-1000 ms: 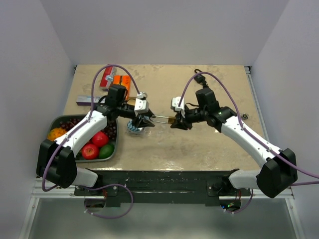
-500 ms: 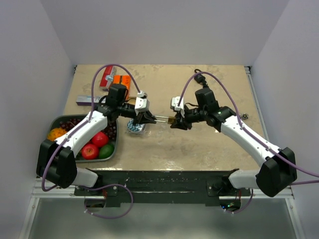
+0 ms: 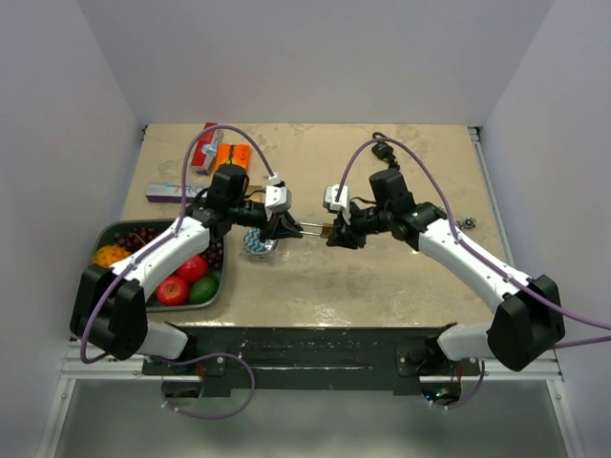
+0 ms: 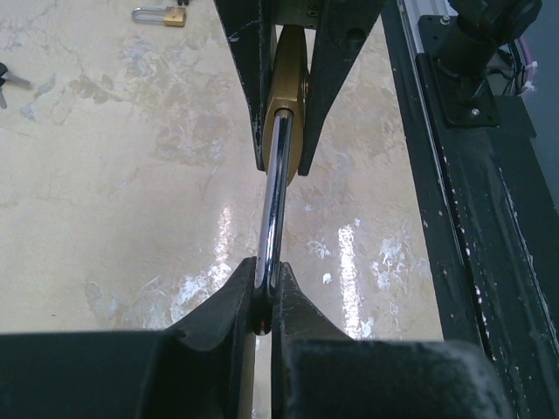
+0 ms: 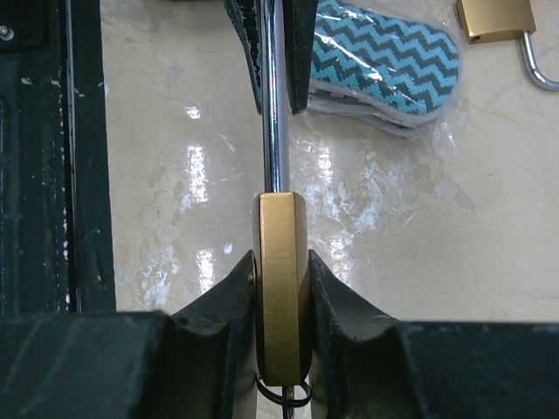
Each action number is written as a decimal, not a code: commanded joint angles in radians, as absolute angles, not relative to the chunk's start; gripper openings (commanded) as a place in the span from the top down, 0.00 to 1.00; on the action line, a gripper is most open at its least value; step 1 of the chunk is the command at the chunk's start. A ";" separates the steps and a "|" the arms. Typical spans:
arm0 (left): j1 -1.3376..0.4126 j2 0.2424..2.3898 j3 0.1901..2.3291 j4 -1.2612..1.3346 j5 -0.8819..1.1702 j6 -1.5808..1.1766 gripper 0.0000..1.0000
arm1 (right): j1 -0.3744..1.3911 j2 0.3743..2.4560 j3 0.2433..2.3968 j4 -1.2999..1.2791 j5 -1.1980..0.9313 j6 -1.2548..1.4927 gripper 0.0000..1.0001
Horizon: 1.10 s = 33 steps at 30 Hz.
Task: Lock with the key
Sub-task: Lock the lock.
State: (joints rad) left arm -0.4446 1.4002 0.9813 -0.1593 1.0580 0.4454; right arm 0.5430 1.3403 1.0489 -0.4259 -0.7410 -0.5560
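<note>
We count three brass locks: one padlock (image 5: 278, 279) held up at the centre, a second padlock (image 5: 493, 17) at 1 o'clock in the right wrist view, and a third padlock (image 4: 162, 15) at 11 o'clock in the left wrist view. There is one zigzag pouch (image 3: 258, 244). At 8 o'clock in the top view, one tray (image 3: 181, 307) holds two red apples (image 3: 172, 289), one green fruit (image 3: 202, 289), one orange (image 3: 108, 256) and dark grapes (image 3: 143, 236) too many to count. At 10 o'clock we count three boxes (image 3: 203, 145).

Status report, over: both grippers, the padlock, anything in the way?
Left gripper shut on shackle. Right gripper shut on brass padlock body, held above table. Patterned pouch on table beneath left gripper.
</note>
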 commanded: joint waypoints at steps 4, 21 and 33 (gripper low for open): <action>-0.560 1.431 0.988 0.216 1.106 0.321 1.00 | 0.660 1.390 1.114 -0.131 -0.882 -0.471 1.00; -0.655 1.489 0.942 0.425 1.152 0.244 1.00 | 0.686 1.443 1.161 -0.023 -0.966 -0.500 1.00; -0.693 1.531 0.945 0.503 1.158 0.210 1.00 | 0.706 1.459 1.164 0.046 -1.038 -0.517 1.00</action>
State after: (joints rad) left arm -0.4774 1.5131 0.8970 0.1200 1.0096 0.2775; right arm 0.5476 1.4437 1.0489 -0.4198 -0.6682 -0.5411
